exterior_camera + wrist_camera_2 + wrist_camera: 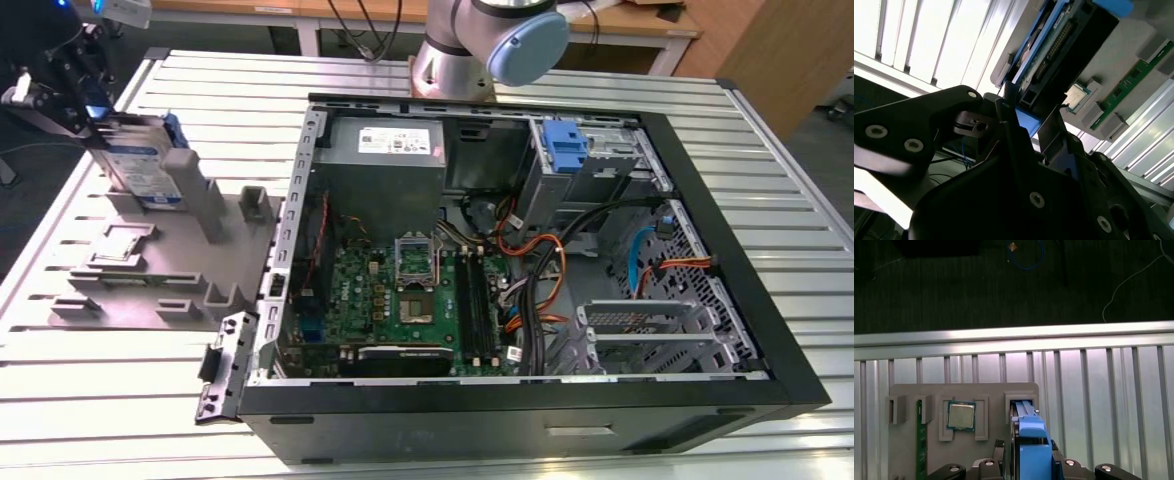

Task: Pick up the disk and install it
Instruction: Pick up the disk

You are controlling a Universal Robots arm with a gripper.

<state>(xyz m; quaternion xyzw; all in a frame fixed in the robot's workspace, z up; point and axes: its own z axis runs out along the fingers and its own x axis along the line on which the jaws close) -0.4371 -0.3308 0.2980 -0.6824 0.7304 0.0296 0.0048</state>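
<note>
The disk clamped in my jaws stands in a slot of the grey holder, with a tall post just beside it. The desk lies bare nearer by. Toward the exterior view's right rises the open computer case. Inside it, orange cables crowd the middle and a blue bracket fills the far bay.

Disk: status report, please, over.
Gripper at disk top. Disk upright in grey holder, outside case. No obstruction seen.

Robotics lab, slatted metal table, opened computer
</note>
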